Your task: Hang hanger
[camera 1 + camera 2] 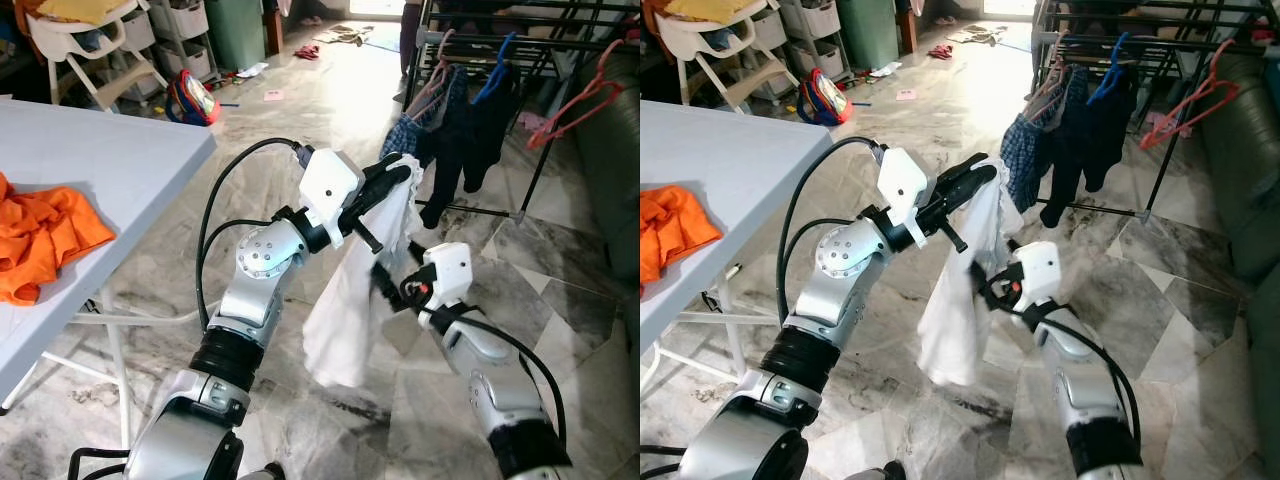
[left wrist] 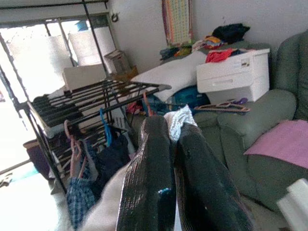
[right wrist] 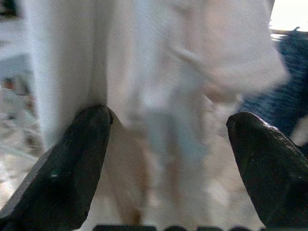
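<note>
While your left claw pinches the limp white cloth garment aloft, right claw gapes beside it, near the black metal drying rack.

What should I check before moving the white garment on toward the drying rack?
1. Left gripper holds the white garment: ok, its fingers are shut on the top edge.
2. Right gripper is free: ok, its fingers are spread apart with the cloth right in front of them.
3. Hanger is inside the garment: cannot tell, none is visible in the cloth.
4. Garment clears the floor: ok, it hangs above the tiles.
5. Drying rack is within reach: not ok, it stands well ahead of both arms.
6. Free space on the rack: cannot tell, dark clothes and empty hangers already hang there.
</note>
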`<state>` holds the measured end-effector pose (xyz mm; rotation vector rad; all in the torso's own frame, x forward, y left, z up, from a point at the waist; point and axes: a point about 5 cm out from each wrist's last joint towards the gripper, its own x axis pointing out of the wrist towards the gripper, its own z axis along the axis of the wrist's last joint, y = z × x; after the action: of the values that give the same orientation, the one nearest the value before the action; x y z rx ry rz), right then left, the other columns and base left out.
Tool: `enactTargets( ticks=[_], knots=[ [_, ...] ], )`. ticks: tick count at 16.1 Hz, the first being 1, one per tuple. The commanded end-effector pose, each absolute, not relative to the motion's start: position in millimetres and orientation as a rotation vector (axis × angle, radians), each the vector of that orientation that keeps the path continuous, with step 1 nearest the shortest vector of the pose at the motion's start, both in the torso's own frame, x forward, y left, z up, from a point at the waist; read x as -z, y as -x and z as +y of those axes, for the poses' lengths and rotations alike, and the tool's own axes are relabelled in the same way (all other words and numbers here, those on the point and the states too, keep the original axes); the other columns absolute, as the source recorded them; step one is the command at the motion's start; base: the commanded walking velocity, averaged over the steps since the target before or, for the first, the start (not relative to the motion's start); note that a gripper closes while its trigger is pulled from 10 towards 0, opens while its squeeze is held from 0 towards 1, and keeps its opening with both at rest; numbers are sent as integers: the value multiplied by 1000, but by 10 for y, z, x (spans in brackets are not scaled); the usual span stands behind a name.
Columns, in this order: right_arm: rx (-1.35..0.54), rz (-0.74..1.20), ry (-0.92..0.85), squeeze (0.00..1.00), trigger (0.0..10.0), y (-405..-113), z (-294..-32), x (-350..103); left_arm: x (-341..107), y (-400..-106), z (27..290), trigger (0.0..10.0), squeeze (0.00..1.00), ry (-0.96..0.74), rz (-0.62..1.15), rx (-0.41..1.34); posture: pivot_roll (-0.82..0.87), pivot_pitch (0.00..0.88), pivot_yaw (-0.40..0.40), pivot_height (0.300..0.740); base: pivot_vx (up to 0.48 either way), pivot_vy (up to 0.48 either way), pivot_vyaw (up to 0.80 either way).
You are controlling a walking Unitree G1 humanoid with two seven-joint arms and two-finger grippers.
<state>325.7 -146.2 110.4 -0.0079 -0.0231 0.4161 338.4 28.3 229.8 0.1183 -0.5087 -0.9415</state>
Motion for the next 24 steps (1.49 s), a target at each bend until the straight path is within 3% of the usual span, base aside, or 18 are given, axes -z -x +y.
enactTargets(
  ticks=[1,2,3,4,17,24],
  knots=[
    [-375,-29,24,0,10000,-3291,-1519,-1121,-2379,-3348,282,10000,0,-123,-541,959,25,151,71,740,0,0,0],
    [-351,-21,30,0,8824,-3307,-1562,-1104,-2405,-3343,291,10000,0,-122,-545,960,28,151,69,740,0,0,0],
    [-339,-10,37,0,3804,-3310,-1593,-1076,-2424,-3338,299,10000,0,-122,-550,962,29,151,69,740,0,0,0],
    [-306,12,48,0,0,-3314,-1654,-1020,-2459,-3325,313,10000,0,-115,-555,962,33,151,67,740,0,0,0],
    [-51,-30,68,0,0,-3392,-2114,-1029,-2556,-3218,312,10000,0,-81,-558,971,36,183,73,740,0,0,0],
    [96,-215,70,0,0,-3351,-2517,-1460,-2246,-3280,468,10000,0,-129,-448,904,28,201,71,740,0,0,0]
  ],
)
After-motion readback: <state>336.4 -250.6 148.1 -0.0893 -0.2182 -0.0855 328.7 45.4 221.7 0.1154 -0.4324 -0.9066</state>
